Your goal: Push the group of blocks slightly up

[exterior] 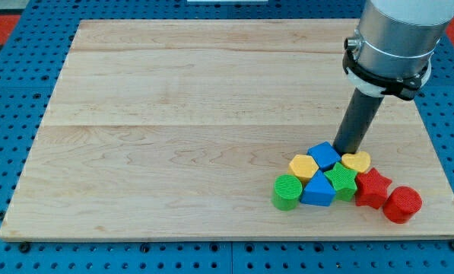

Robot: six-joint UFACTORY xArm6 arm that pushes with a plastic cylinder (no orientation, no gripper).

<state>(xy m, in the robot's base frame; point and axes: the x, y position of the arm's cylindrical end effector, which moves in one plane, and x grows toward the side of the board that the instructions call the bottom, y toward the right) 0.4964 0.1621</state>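
On the pale wooden board [211,114] over blue pegboard [14,114], my tip [347,152], a plain jawless end effector, touches the clustered blocks' top.

A big wooden board [211,129] is lying flat and filling most of the picture. It is showing light, pale wood with long lines running from the left side of the picture to the right side. A blue table [14,114] full of little round holes is sitting under the board and peeking out along the left, right and bottom edges. Something red [6,23] is showing in the upper left corner, and a bit more red is showing at the upper right corner.
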